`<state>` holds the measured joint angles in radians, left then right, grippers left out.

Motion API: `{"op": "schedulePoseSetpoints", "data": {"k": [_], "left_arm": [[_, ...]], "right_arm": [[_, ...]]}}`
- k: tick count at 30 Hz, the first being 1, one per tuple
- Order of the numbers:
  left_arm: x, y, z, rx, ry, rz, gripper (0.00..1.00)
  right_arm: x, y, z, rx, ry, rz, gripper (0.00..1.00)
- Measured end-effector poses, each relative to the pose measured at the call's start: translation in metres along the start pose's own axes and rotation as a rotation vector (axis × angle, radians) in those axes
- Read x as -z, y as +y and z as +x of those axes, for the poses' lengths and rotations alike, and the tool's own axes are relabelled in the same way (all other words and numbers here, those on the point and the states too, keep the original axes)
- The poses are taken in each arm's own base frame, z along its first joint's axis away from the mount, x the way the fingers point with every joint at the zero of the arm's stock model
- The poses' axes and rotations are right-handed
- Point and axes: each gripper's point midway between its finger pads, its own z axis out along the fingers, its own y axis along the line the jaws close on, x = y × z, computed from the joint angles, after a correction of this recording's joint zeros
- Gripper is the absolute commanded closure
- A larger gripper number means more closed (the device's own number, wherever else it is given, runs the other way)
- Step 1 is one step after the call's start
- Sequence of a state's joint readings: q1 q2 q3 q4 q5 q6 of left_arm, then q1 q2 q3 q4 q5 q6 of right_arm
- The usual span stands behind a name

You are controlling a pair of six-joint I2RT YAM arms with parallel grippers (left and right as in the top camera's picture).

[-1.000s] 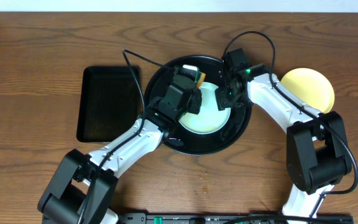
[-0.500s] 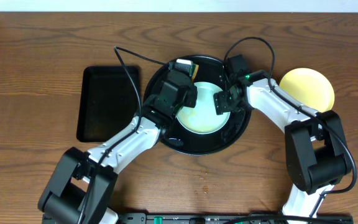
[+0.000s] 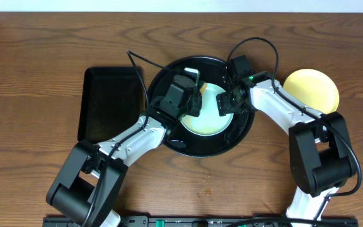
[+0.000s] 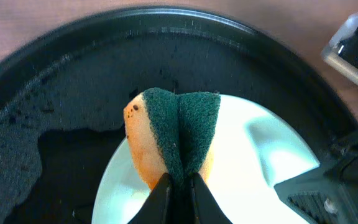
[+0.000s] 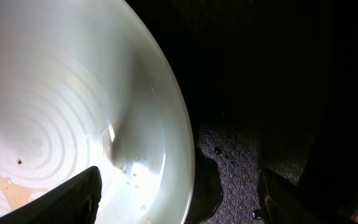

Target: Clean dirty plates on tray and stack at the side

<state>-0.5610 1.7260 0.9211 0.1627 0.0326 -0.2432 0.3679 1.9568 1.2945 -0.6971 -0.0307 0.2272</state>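
Brown worktop carries the tray at centre; a pale plate lies inside it, a yellow plate outside at three o'clock; left end effector pinches a sponge over the pale plate; right end effector stands spread astride its rim; plate judged light, stiff, wet-slick; take it by the rim.

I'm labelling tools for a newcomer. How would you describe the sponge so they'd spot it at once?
Find the round black tray mid-table, with a pale plate on it. At that plate's rim the left gripper pinches a folded sponge: orange with a dark green scouring face, the only two-coloured thing there.
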Motion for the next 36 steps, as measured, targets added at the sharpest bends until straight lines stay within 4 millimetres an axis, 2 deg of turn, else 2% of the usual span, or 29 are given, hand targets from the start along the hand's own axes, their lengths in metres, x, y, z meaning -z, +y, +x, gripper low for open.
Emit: {"op": "schedulePoseSetpoints", "data": {"k": [2,6,8,12,17,22,28,31,33,34,36], "left_arm": [[0.0,0.0,0.009,0.003,0.037,0.006,0.92],[0.002,-0.002,0.03,0.016,0.126,0.013,0.92],[0.003,-0.005,0.037,0.015,0.152,0.021,0.65],[0.003,-0.017,0.039,0.017,0.154,0.05,0.47],[0.002,-0.026,0.026,0.007,0.101,0.078,0.41],[0.002,-0.023,0.026,0.006,0.101,0.06,0.39],[-0.012,-0.014,0.047,-0.003,0.159,0.026,0.32],[-0.019,-0.009,0.059,-0.02,0.19,0.013,0.32],[-0.022,-0.007,0.064,-0.028,0.203,0.006,0.52],[-0.022,-0.007,0.065,-0.036,0.207,0.003,0.57],[-0.023,-0.006,0.067,-0.038,0.211,0.001,0.75]], "right_arm": [[0.0,0.0,0.0,0.0,0.0,0.0,0.22],[0.0,0.0,0.0,0.0,0.0,0.0,0.22],[0.0,0.0,0.0,0.0,0.0,0.0,0.22],[0.0,0.0,0.0,0.0,0.001,0.0,0.22],[0.0,0.0,0.0,0.0,0.001,0.0,0.22],[0.0,0.0,0.0,0.0,0.001,0.001,0.22],[0.0,0.0,0.0,0.0,0.001,0.0,0.22],[0.0,0.0,0.0,0.0,0.001,0.0,0.22],[0.0,0.0,0.0,0.0,0.002,0.0,0.22],[0.0,0.0,0.0,0.0,0.001,0.0,0.22],[0.0,0.0,0.0,0.0,0.001,0.0,0.22]]}}
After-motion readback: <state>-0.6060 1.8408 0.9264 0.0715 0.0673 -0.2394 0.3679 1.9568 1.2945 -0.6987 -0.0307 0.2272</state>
